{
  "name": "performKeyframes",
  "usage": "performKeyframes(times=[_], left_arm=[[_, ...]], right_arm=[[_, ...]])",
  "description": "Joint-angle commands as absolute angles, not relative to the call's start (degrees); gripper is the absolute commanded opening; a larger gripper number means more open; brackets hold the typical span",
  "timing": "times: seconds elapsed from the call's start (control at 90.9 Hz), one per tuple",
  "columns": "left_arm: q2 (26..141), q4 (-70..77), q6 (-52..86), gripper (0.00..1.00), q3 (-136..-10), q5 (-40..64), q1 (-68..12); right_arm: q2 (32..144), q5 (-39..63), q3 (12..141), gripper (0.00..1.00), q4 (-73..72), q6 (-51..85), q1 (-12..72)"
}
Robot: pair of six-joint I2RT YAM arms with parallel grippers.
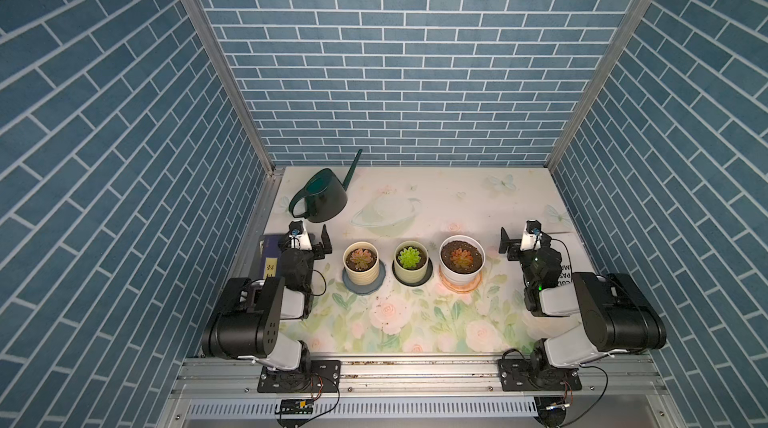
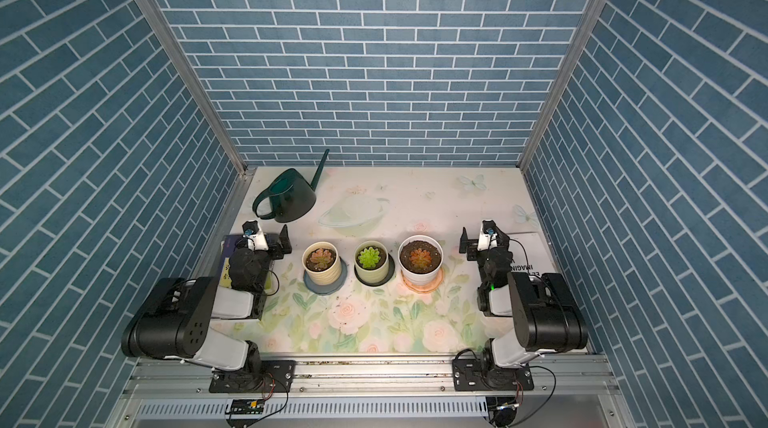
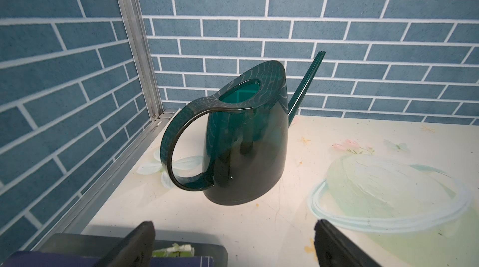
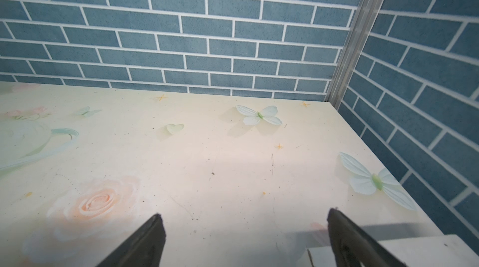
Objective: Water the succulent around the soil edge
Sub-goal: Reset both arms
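I'm looking down on the floral counter, which fills the lower middle of both top views. The left arm and right arm sit folded at its lower left and lower right.

The dark green watering can stands upright at the counter's upper left. Its handle is toward the lower left and its spout rises up and to the right against the back wall. Nothing touches it.

Below the can, three pots stand in a row across the middle of the frame, each on its own saucer: a cream ribbed pot, a pale green pot and a wider white pot. They hold, in the same order, a reddish succulent, a bright green succulent and an orange-red succulent, all in dark soil. I cannot tell which one is meant.

The left gripper is spread wide and empty, facing the can's handle in its wrist view. The right gripper is spread wide too, empty, above bare counter.
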State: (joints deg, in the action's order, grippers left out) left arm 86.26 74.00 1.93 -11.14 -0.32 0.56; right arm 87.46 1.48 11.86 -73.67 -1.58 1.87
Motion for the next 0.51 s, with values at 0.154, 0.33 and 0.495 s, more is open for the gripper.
performKeyframes(times=[0.154, 0.33, 0.495], left_arm=[[86.6, 74.0, 1.4, 1.0, -11.7, 0.0, 0.4], [86.6, 74.1, 1.4, 1.0, -11.7, 0.0, 0.3], [86.7, 74.0, 1.4, 1.0, -11.7, 0.0, 0.4]], right_arm=[[87.8, 2.4, 12.6, 1.0, -73.5, -2.4, 1.5], [87.8, 2.3, 12.6, 1.0, -73.6, -2.4, 1.5], [87.9, 2.3, 12.7, 1.0, -73.5, -2.5, 1.5]])
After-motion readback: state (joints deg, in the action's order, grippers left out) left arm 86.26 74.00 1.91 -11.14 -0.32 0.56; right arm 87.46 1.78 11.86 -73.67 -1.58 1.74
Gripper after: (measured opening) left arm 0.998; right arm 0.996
